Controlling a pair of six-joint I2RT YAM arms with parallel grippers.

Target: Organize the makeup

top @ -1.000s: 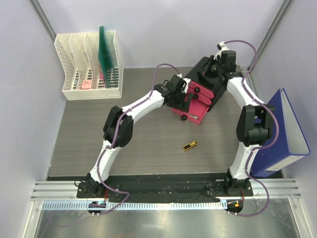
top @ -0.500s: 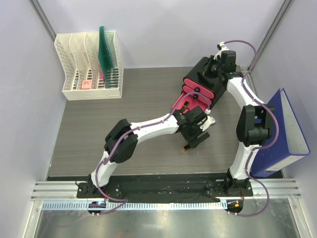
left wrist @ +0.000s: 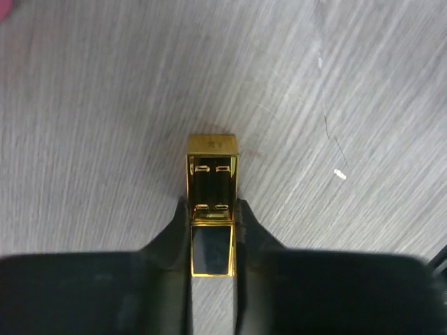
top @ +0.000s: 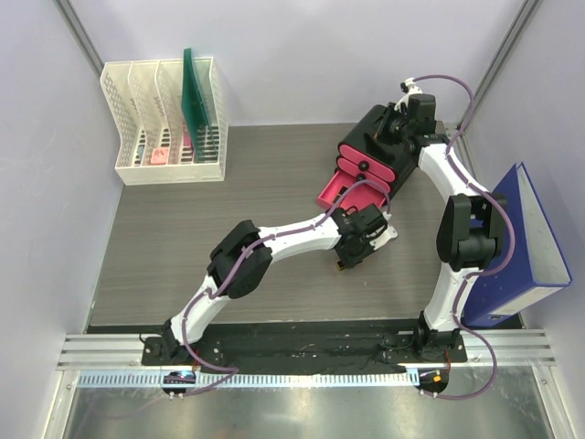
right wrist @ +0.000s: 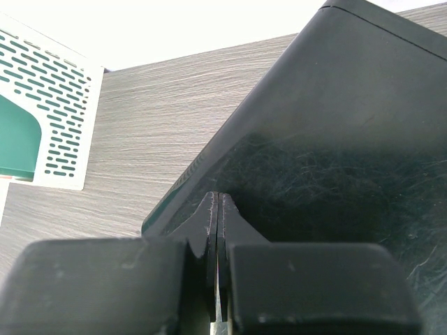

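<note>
Left gripper pinching gold-black stick, frame centre, flat on grey table. Grip catches dark end only, so stick may pivot or slip on lift. Right gripper: fingers pressed together atop black box.

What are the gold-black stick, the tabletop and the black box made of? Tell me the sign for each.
Gold-black stick: polished gold-toned metal or plated plastic, judging by its mirror-like reflections.
Tabletop: probably matte grey wood-grain laminate, given the fine streaks and lack of shine.
Black box: likely glossy plastic, with a sheen and fine scratches.
</note>
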